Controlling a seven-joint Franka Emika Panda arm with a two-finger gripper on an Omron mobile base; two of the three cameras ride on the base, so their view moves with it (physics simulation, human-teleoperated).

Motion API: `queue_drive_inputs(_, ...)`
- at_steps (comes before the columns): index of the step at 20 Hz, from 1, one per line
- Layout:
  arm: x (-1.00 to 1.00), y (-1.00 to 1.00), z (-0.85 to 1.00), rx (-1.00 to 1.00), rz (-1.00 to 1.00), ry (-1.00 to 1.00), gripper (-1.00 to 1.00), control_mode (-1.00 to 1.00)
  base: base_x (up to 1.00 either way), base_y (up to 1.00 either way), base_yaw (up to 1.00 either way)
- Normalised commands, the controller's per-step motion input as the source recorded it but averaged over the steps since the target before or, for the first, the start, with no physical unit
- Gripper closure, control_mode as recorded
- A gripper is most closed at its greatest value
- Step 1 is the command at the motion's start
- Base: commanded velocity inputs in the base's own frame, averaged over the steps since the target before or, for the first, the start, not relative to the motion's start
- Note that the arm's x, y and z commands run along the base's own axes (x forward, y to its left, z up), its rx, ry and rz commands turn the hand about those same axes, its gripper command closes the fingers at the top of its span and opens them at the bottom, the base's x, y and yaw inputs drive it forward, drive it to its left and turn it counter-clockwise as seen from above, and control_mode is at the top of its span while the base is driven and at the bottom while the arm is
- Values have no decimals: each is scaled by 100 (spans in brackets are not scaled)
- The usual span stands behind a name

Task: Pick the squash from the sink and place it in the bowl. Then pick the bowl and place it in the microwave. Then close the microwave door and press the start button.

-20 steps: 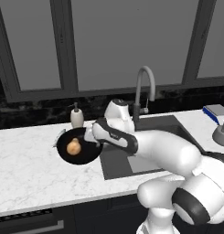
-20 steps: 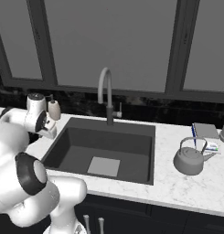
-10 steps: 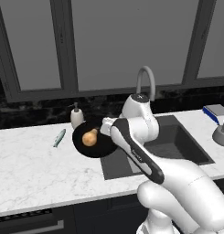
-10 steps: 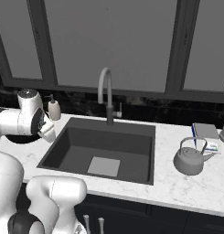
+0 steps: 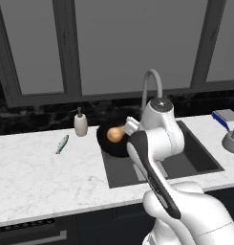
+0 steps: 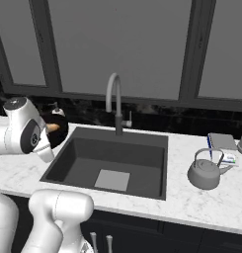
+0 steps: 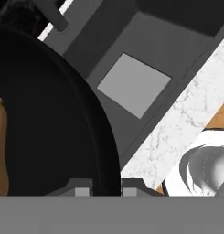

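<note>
Bowl: the black bowl (image 5: 113,141) is up in the air over the left end of the sink (image 6: 112,160), clear of the counter (image 5: 37,167).
Squash: the squash (image 5: 115,134) lies inside the bowl.
Gripper: the gripper (image 7: 103,186) pinches the bowl's rim, one finger each side, as far as the hand view lets me judge.
Nearby: soap bottle (image 5: 80,123) just left of the bowl; kettle (image 6: 206,170) right of the sink.

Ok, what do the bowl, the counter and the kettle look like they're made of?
Bowl: glossy black, probably glazed ceramic or hard plastic; the smooth dark surface leaves it open. Counter: white stone with grey veins, looks like polished marble. Kettle: dull grey metal look, with a thin wire-like handle arching over it.
</note>
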Motion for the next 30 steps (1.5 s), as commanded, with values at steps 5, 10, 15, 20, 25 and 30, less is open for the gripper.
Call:
queue_drive_inputs(5,-38,-39,77,8,-31,-1,100,-100,0,0,0)
queue_drive_inputs(10,-57,-42,65,9,-16,0,100,-100,0,0,0)
queue_drive_inputs(15,-48,-34,58,11,-12,0,100,-100,0,0,0)
queue_drive_inputs(20,-47,-33,29,8,-6,-1,100,-100,0,0,0)
queue_drive_inputs(25,-21,-16,12,2,-9,-1,100,-100,0,0,0)
queue_drive_inputs(30,-9,-2,19,0,-6,0,100,100,-13,0,-2)
